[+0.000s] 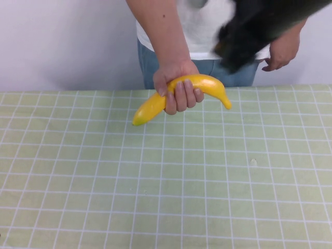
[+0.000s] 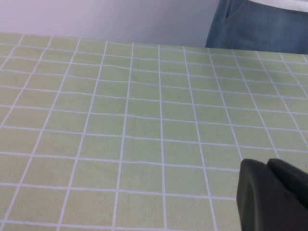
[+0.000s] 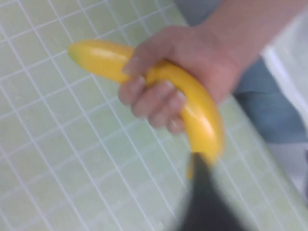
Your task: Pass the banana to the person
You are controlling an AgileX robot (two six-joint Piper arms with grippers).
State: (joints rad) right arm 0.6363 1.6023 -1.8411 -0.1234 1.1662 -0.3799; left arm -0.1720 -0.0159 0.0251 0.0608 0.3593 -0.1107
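The person (image 1: 205,31), in a white T-shirt and blue jeans, stands behind the table and holds the yellow banana (image 1: 210,84) in one fist, just above the tablecloth. In the right wrist view the banana (image 3: 98,57) is wrapped by the person's fingers (image 3: 154,96). My right gripper (image 1: 233,52) is a dark blur raised at the far right, apart from the banana. In its wrist view the right gripper (image 3: 255,192) looks open and empty, with one finger near the banana's tip. My left gripper (image 2: 268,164) is shut and empty, low over the cloth and out of the high view.
The table carries a light green checked cloth (image 1: 166,187). A white wall stands behind it. The person's other hand (image 1: 282,52) hangs at the far right, behind my right arm. The person's jeans (image 2: 260,29) show at the table's far edge in the left wrist view.
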